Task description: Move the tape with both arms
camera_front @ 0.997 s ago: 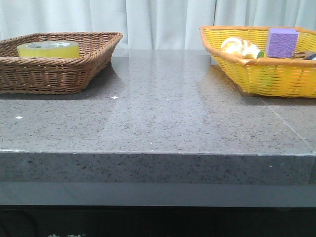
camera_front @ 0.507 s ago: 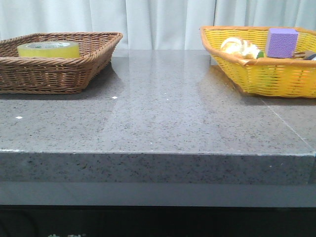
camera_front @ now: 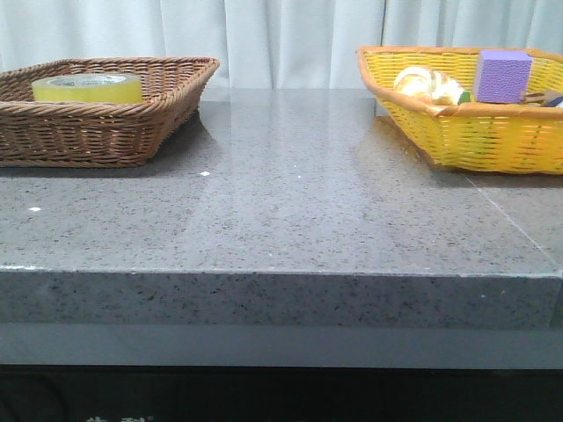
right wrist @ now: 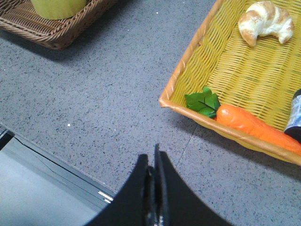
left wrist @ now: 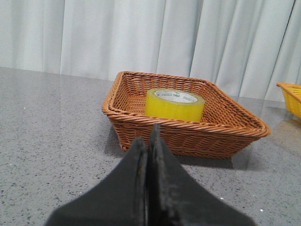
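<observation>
The yellow tape (camera_front: 86, 87) lies flat in the brown wicker basket (camera_front: 132, 132) at the table's back left. It also shows in the left wrist view (left wrist: 174, 104) and partly in the right wrist view (right wrist: 56, 8). My left gripper (left wrist: 149, 136) is shut and empty, low over the table, a short way in front of that basket (left wrist: 197, 136). My right gripper (right wrist: 152, 160) is shut and empty, above the table's front edge, next to the yellow basket (right wrist: 197, 56). Neither arm shows in the front view.
The yellow basket (camera_front: 475, 141) at the back right holds a purple block (camera_front: 502, 76), a croissant (right wrist: 265, 20), a carrot (right wrist: 254, 125) and a dark bottle (right wrist: 295, 117). White curtains hang behind the grey stone table (camera_front: 290, 211).
</observation>
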You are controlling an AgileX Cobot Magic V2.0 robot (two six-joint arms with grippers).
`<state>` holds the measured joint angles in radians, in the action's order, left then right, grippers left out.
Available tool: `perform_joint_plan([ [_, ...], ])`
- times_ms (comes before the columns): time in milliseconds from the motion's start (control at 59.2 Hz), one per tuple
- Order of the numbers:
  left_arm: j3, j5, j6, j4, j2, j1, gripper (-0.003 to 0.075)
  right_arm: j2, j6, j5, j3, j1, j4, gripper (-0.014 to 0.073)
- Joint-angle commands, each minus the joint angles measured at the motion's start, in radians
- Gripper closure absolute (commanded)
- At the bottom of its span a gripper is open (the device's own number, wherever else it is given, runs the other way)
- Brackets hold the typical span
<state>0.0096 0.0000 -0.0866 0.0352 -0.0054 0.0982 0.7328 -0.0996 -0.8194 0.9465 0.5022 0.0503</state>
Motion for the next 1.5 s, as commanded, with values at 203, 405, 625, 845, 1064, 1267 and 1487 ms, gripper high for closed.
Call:
perform_joint_plan([
  [203, 0.037, -0.088, -0.011, -0.001, -0.019, 0.008, 0.0740, -0.002, -0.002, 0.063, 0.022, -0.004, 0.014, 0.0662],
  [405, 0.037, -0.088, -0.011, -0.001, -0.019, 0.008, 0.0740, -0.002, -0.002, 0.063, 0.022, -0.004, 0.014, 0.0662],
  [625, 0.037, -0.088, -0.011, -0.001, -0.019, 0.008, 0.0740, -0.004, -0.002, 0.069, 0.018, -0.004, 0.014, 0.0662],
  [845, 0.037, -0.088, -0.011, -0.001, -0.019, 0.008, 0.0740, -0.200, -0.001, 0.241, -0.174, -0.149, -0.005, 0.0662],
  [1064, 0.037, -0.088, -0.011, -0.001, -0.019, 0.008, 0.0740, -0.529, -0.001, 0.560, -0.525, -0.375, -0.013, 0.0662],
  [1267, 0.037, -0.088, -0.011, -0.001, -0.019, 0.008, 0.0740, -0.676, -0.001, 0.697, -0.745, -0.475, -0.038, 0.0662],
  [1487, 0.037, -0.088, -0.011, -0.001, -0.019, 0.008, 0.0740, -0.741, -0.001, 0.802, -0.906, -0.491, -0.050, 0.0662],
])
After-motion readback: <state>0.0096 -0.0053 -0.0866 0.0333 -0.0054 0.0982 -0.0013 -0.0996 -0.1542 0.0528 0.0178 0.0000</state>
